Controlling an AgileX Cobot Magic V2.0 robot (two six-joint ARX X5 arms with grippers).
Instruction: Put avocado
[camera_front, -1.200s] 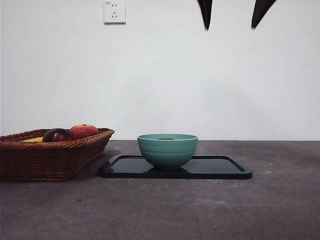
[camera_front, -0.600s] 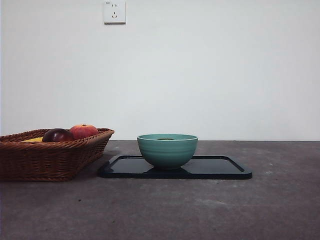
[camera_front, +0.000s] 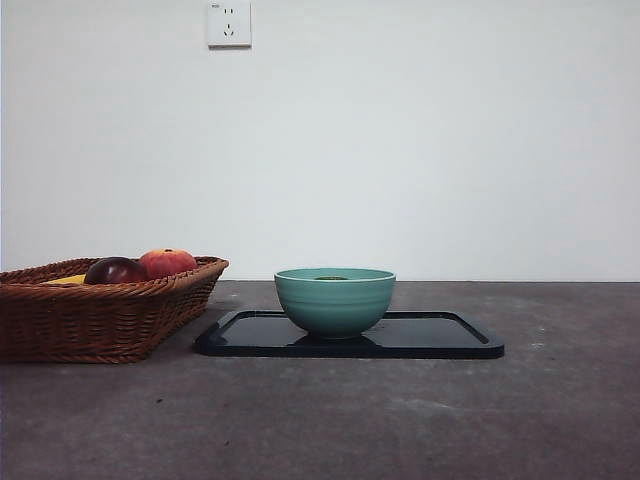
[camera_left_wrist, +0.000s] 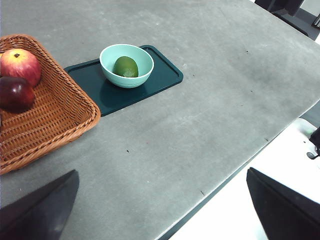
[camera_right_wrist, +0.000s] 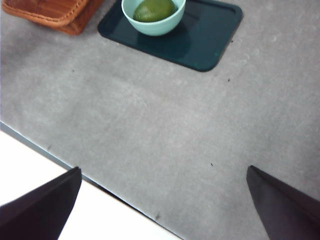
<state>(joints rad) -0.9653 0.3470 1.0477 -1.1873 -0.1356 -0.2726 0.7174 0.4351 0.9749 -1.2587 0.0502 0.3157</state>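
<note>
Avocado (camera_left_wrist: 125, 66): one, dark green, lying inside the teal bowl (camera_left_wrist: 143, 71), below its rim; in the front view only a sliver of it shows over the bowl's edge. Bowl: upright on the dark tray (camera_left_wrist: 162, 76), toward the tray's basket end. Basket (camera_left_wrist: 60, 120): wicker, just beside the tray, holding a red-orange fruit (camera_left_wrist: 20, 66) and a dark red fruit (camera_left_wrist: 16, 93) touching each other. Left gripper (camera_left_wrist: 160, 210): jaws wide apart, empty, high above the table and well apart from the bowl. Right gripper (camera_right_wrist: 162, 205): jaws wide apart, empty, likewise well apart from the bowl. Judgement: placement looks complete; the remaining step is to hold both arms clear of the bowl, disturbing nothing.
</note>
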